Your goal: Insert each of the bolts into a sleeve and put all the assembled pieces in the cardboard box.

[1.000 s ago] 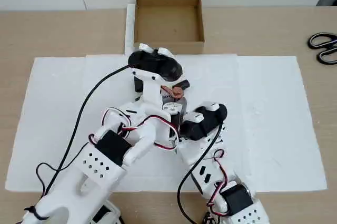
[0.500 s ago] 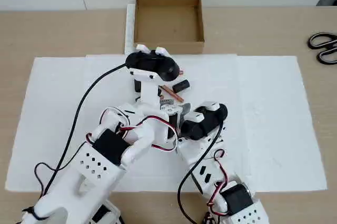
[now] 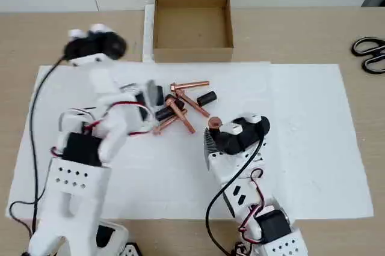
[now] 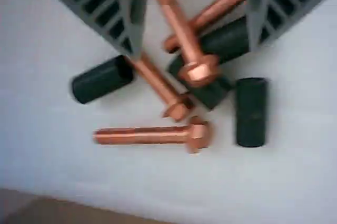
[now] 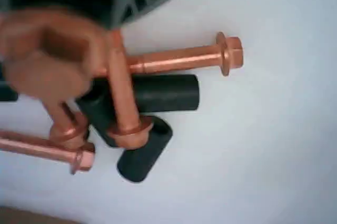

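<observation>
Several copper bolts (image 3: 189,86) and black sleeves (image 3: 206,98) lie in a loose pile on the white foam sheet (image 3: 301,148), in front of the cardboard box (image 3: 194,55). My left gripper (image 3: 149,97) stands open at the pile's left edge with nothing between its fingers. In the left wrist view its grey fingers (image 4: 105,8) frame a bolt (image 4: 150,135) and a sleeve (image 4: 250,111). My right gripper (image 3: 212,131) is at the near right of the pile, shut on a bolt (image 3: 215,124) held head-up. That bolt looms blurred (image 5: 47,50) over a lying bolt (image 5: 179,58) and a sleeve (image 5: 158,92).
The box is open-topped with nothing inside. Black scissors (image 3: 370,53) lie at the table's far right, off the foam. Bare foam stretches to the right of the right arm and along the near edge.
The left arm has swung back to the left, off the pile, uncovering the bolts and sleeves. The right gripper has shifted slightly right, and a bolt head now shows at its tip.
</observation>
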`<action>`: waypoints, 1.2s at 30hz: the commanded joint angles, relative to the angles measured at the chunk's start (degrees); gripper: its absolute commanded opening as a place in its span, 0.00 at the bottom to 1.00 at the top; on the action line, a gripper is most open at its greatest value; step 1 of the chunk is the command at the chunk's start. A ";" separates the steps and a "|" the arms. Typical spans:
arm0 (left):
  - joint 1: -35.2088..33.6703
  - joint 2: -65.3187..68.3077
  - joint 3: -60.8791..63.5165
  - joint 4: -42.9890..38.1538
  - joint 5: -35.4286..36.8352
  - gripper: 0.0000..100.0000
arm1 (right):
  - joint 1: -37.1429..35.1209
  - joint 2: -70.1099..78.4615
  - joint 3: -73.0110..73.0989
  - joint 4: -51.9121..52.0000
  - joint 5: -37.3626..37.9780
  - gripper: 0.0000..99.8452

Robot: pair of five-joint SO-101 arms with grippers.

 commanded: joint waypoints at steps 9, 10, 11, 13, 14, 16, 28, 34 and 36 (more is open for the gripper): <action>-8.44 -0.26 -2.42 15.38 -3.43 0.13 | 6.46 4.62 -14.42 3.21 10.37 0.00; -8.44 -0.26 -2.42 15.82 -3.43 0.13 | 6.55 7.52 -17.67 4.26 10.73 0.00; -8.44 -0.26 -2.42 16.00 -3.43 0.13 | 6.64 11.21 -20.92 4.79 10.73 0.00; -8.44 -0.26 -2.42 16.00 -3.34 0.13 | 6.73 19.82 -28.40 4.88 10.73 0.00; -8.44 -0.26 -2.42 16.00 -3.34 0.13 | 6.73 24.48 -32.35 4.62 10.73 0.00; -8.44 -0.26 -2.42 16.00 -3.34 0.13 | 6.73 34.95 -41.32 4.62 10.73 0.00; -8.62 -0.35 -2.42 16.09 -3.43 0.13 | 12.00 98.77 -94.33 1.36 10.37 0.00; -8.62 -0.35 -2.33 15.91 -3.43 0.13 | 11.47 123.38 -116.40 1.36 10.29 0.00; -8.62 -0.35 -2.33 15.91 -3.43 0.13 | 11.03 130.24 -123.25 1.36 10.29 0.00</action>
